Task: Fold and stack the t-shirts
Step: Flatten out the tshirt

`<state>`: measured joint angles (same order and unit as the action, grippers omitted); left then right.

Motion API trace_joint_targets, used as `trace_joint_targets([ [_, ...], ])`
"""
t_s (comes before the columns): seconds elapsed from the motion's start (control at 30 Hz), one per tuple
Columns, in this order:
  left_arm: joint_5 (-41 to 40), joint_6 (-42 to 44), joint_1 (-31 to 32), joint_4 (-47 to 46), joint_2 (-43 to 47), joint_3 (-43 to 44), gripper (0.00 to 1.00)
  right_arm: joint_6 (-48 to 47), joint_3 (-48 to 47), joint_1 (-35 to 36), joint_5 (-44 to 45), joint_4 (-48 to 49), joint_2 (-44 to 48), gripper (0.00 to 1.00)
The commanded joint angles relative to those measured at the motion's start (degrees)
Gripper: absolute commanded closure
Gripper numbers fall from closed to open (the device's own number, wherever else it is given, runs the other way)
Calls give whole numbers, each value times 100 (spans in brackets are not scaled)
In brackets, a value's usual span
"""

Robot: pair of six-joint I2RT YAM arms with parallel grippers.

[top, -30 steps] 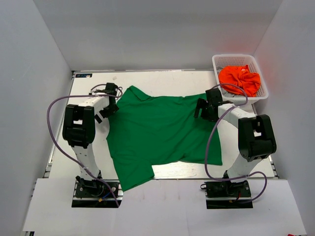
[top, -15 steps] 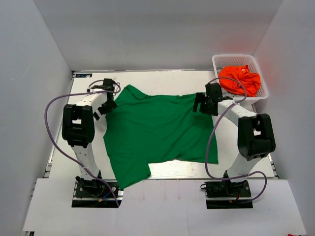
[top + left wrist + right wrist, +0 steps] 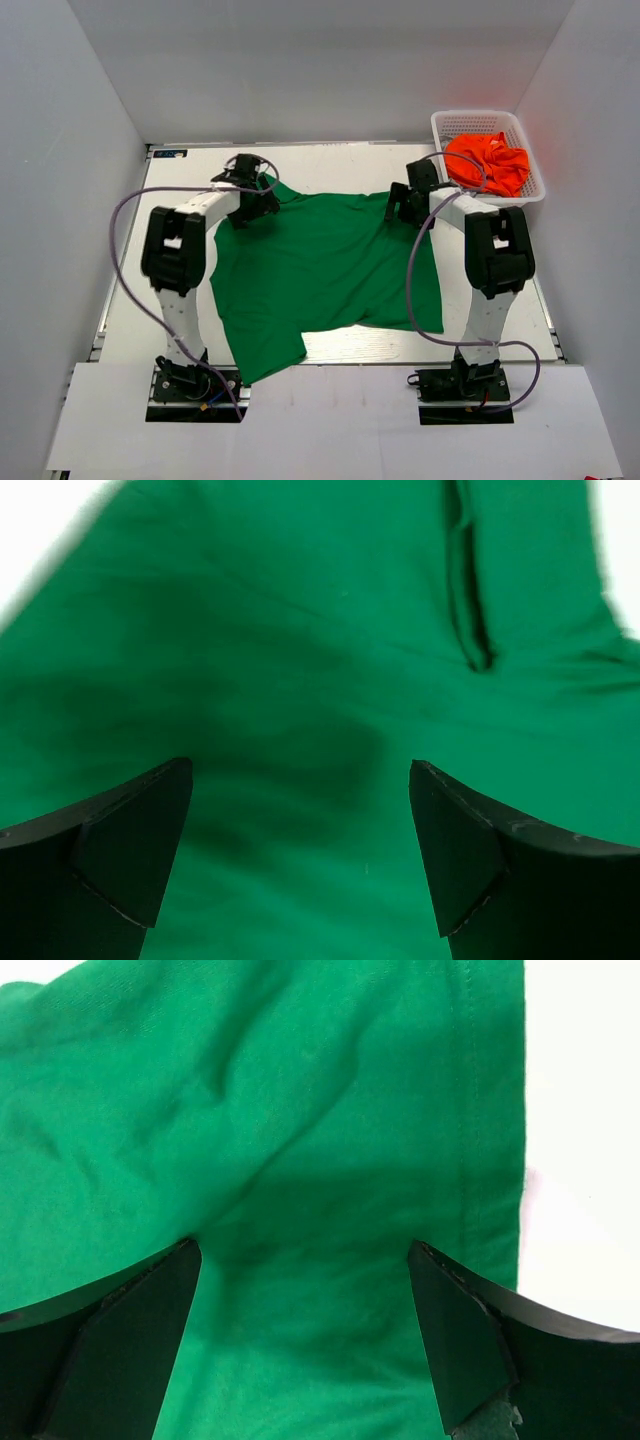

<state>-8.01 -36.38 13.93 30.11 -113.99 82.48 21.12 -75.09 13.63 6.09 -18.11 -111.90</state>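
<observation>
Green t-shirt is spread out mid-frame on the tabletop, mostly flat with light wrinkles and not yet folded. It seems to lie sideways: a collar-like bump at its upper-left corner, a straight stitched edge down the right side, and one sleeve lobe poking out at lower left, close to the near edge of the tabletop. Orange t-shirt is bunched up in the white basket at upper right, not on the work area. Left pincer is wide open over the upper-left corner of the green cloth; its wrist view shows a slit or seam just beyond the fingers, probably the neck opening. Right pincer is also wide open, over the upper-right corner with the hem stitching just to its right. Nothing is held on either side. Shadows under both look tight, so they're low, but I can't tell if the tips touch the fabric. My read: this is positioning before the first fold on the green shirt, with both arms set up near the far edge at its two corners. The next move calls for dropping onto the cloth and sliding it, still flat, toward the top of the frame with both grippers. The sleeve at lower left likely needs tucking in. The orange shirt comes afterwards, then stacking.
</observation>
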Motion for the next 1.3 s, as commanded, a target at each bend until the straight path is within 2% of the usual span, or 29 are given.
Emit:
trace_joint_targets([
  [0.0, 125, 70, 13, 116, -569, 713, 1, 111, -435, -36, 173, -298, -366, 10],
  [0.13, -542, -80, -40, 715, -1431, 1577, 1, 23, -1209, -18, 428, -728, -920, 10],
  [0.27, -859, -150, -311, 1145, -2370, 2534, 1, -327, -1657, -36, 463, -589, -1342, 10],
  [0.3, -938, -150, -373, 1216, -2547, 3119, 1, -450, -1997, -27, 516, -589, -1404, 10],
  [0.4, -668, 60, -444, 1559, -3093, 4432, 1, -697, -2650, -18, 472, -729, -1607, 10],
  [0.5, -352, 350, -444, 1237, -2893, 4594, 1, -943, -2862, 35, 271, -703, -1266, 10],
  [0.6, -350, 517, -374, 788, -1927, 3752, 1, -891, -2231, 52, 7, -484, -493, 10],
  [0.63, -403, 518, -313, 786, -1655, 3497, 1, -847, -2038, 52, -20, -413, 75, 10],
  [0.67, -403, 518, -251, 716, -1104, 2903, 1, -525, -1627, 52, -2, -404, 263, 10],
  [0.7, -333, 518, -251, 629, -829, 2558, 1, -348, -1153, 52, 67, -421, 439, 10],
  [0.73, -263, 422, -199, 628, -565, 1832, 1, -207, -931, 26, 25, -526, 763, 10],
  [0.8, -105, 290, -146, 505, 197, 1090, 1, 224, -219, 8, -2, -641, 1248, 10],
  [0.83, 9, 237, -76, 374, 420, 390, 1, 408, 506, 17, 24, -754, 1571, 10],
  [0.9, 202, 106, 3, 181, 1025, -282, 1, 603, 985, 8, -151, -799, 2054, 10],
  [0.93, 299, 35, 91, 127, 1202, -885, 1, 638, 1588, 17, -265, -782, 2354, 10],
  [1.0, 423, -236, 240, 57, 1484, -1677, 1, 744, 1918, 8, -398, -834, 2924, 10],
  [1.1, 634, -404, 390, -110, 2098, -2583, 1, 937, 2673, 26, -476, -844, 3356, 11],
  [1.27, 529, -554, 496, -163, 2618, -3517, 1, 1148, 3210, 35, -1214, -615, 3368, 19],
])
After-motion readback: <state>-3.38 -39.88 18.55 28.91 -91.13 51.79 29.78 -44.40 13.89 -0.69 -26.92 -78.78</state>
